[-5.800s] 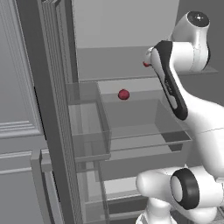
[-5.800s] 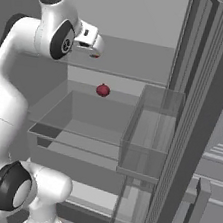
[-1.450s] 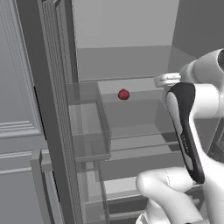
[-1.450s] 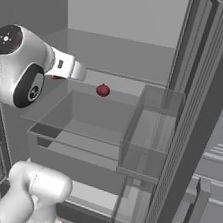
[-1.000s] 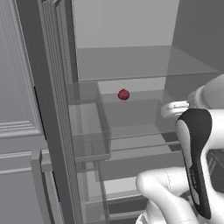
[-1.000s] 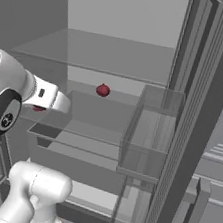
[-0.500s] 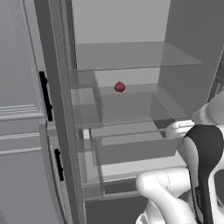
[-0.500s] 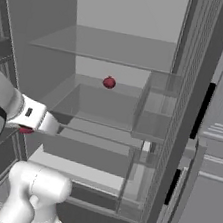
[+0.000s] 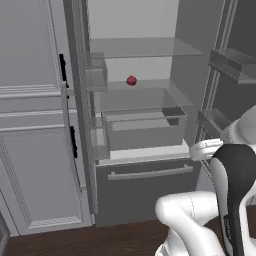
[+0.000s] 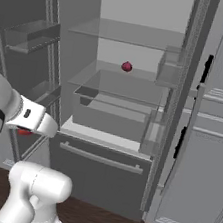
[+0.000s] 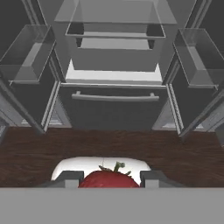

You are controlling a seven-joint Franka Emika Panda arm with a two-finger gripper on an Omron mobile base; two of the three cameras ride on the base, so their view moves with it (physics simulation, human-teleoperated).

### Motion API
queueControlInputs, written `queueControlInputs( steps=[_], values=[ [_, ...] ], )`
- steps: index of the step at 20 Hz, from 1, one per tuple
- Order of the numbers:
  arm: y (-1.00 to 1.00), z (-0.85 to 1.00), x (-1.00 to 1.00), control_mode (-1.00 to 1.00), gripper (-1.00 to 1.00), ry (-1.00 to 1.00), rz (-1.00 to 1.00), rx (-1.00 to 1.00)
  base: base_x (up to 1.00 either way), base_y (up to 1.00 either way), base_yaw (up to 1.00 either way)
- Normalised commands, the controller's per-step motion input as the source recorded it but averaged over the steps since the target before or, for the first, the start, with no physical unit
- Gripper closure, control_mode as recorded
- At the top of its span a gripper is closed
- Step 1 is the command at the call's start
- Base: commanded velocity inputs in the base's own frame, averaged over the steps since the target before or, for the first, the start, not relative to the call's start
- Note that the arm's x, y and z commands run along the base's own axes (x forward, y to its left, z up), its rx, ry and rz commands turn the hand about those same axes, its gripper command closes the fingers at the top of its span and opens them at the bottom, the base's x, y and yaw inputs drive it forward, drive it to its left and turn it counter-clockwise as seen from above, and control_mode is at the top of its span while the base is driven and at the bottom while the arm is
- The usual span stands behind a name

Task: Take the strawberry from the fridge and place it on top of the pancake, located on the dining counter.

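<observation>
The strawberry, bright red with a green stalk, sits between the two dark fingertips of my gripper, which is shut on it. In the right base view the strawberry shows as a red speck under the white wrist, low and left of the fridge. The fridge stands open ahead, with glass shelves, a clear drawer and a dark bottom drawer with a pale bar handle. The pancake and the dining counter are out of view.
A darker crimson round fruit lies on a glass shelf inside. Both fridge doors stand wide, their clear bins jutting out on either side. Light grey panelled cabinets flank the fridge. Dark wood floor lies below.
The whole picture has shifted: the base has backed away from the fridge, which now looks smaller and farther. The arm has dropped low with the strawberry still held.
</observation>
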Motion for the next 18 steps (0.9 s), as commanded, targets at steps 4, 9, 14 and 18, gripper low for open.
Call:
queueControlInputs(
  steps=[4, 9, 14, 18],
  values=[
    [0.0, 0.0, 0.0, 1.0, 1.0, 0.0, 0.0, 0.0, -0.96, 0.07, 0.41],
    [0.0, 0.0, 0.0, 1.0, 1.0, 0.0, 0.0, 0.0, -0.72, 0.17, 0.57],
    [0.0, 0.0, 0.0, 1.0, 1.0, 0.0, 0.0, 0.0, -0.25, 0.0, 0.74],
    [0.0, 0.0, 0.0, 1.0, 1.0, 0.0, 0.0, 0.0, -0.41, 0.0, 0.87]
  ],
)
